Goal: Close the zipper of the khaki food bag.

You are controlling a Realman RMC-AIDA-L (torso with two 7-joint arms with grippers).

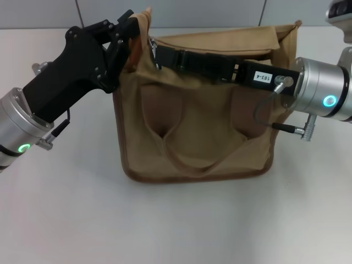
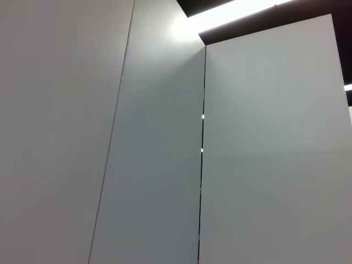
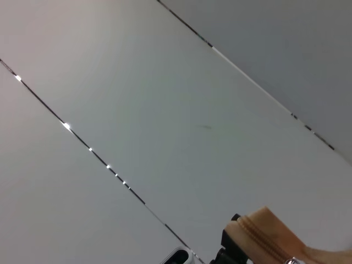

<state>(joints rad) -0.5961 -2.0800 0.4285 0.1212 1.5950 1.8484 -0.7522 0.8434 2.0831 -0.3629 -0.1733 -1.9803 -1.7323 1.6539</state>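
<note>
The khaki food bag (image 1: 192, 132) stands upright in the middle of the white table, one strap handle (image 1: 190, 162) hanging down its front. My left gripper (image 1: 133, 28) is shut on the raised fabric corner at the bag's top left. My right gripper (image 1: 156, 53) reaches from the right along the bag's top, its narrow fingers part open at the left end, where a small silver glint shows. The arm hides most of the zipper in the head view. In the right wrist view a short piece of tan zipper (image 3: 258, 235) shows, with a silver bit (image 3: 291, 259) at the picture's edge.
The white table (image 1: 176, 225) spreads around the bag on all sides. A grey panelled wall (image 1: 181, 11) runs behind it. The left wrist view shows only wall panels (image 2: 165, 165) and a ceiling light.
</note>
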